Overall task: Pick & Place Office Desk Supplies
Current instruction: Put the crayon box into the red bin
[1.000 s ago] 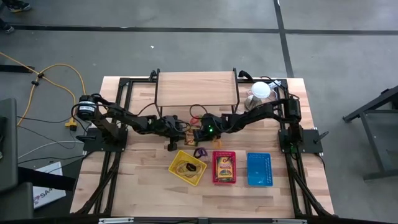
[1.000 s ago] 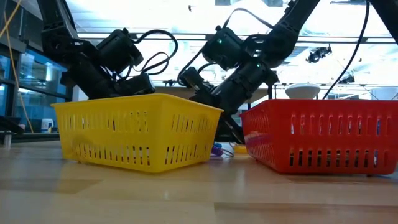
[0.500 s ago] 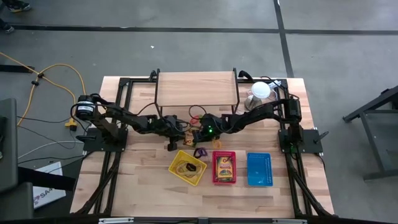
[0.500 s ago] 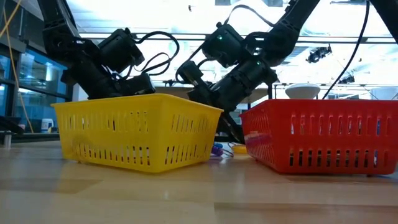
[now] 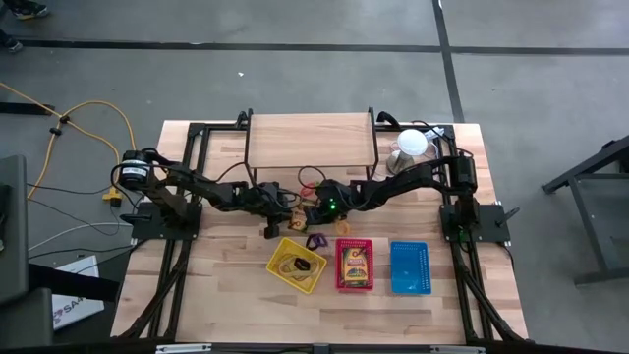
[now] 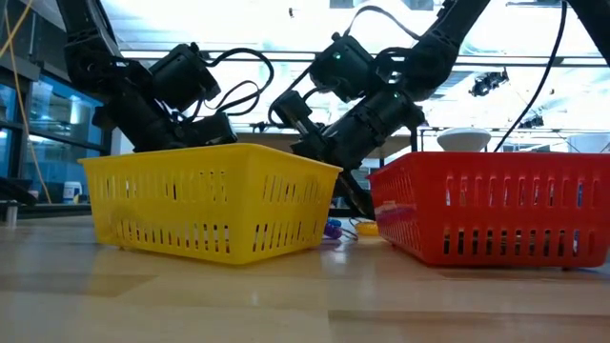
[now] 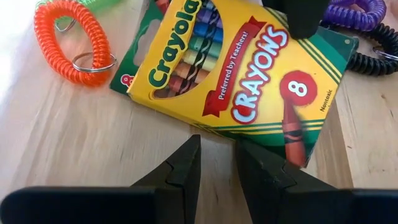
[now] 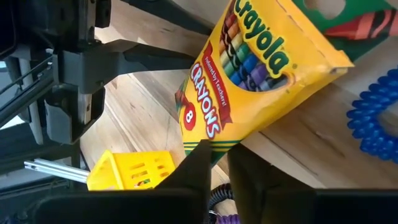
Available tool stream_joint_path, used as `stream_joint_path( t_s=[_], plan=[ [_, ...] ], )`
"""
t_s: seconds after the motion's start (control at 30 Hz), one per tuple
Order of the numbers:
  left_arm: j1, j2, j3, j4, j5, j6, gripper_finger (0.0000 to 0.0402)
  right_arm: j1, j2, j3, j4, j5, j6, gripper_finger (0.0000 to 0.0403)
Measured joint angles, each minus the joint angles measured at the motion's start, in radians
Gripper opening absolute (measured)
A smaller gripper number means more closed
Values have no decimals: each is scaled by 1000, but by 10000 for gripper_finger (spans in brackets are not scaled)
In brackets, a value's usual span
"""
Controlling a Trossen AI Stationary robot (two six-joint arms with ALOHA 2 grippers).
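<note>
We see a crayon box (image 7: 239, 74) at mid-table, behind three baskets, lying between the two grippers, its long axis running from one to the other. The left gripper (image 7: 217, 165) is down at the table, narrowly parted, empty. The right gripper (image 8: 214, 163) has closed since the earlier frame, fingers nearly together at the box's edge; we cannot tell if it grips.

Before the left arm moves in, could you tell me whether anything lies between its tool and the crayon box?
Nothing visible does: only bare table lies between the left tool and the crayon box. The right tool is clamped on the box's far edge.
</note>
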Motion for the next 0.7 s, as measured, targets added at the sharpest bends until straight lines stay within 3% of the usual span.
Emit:
stream_joint_path(
  t_s=[0.5, 0.7],
  plan=[
    [-1, 0, 0, 0, -27, 0, 99, 0, 0, 0, 7, -7, -32, 20],
    [-1, -7, -1, 0, -28, 0, 99, -5, -67, 4, -32, 12, -104, 5]
  ],
)
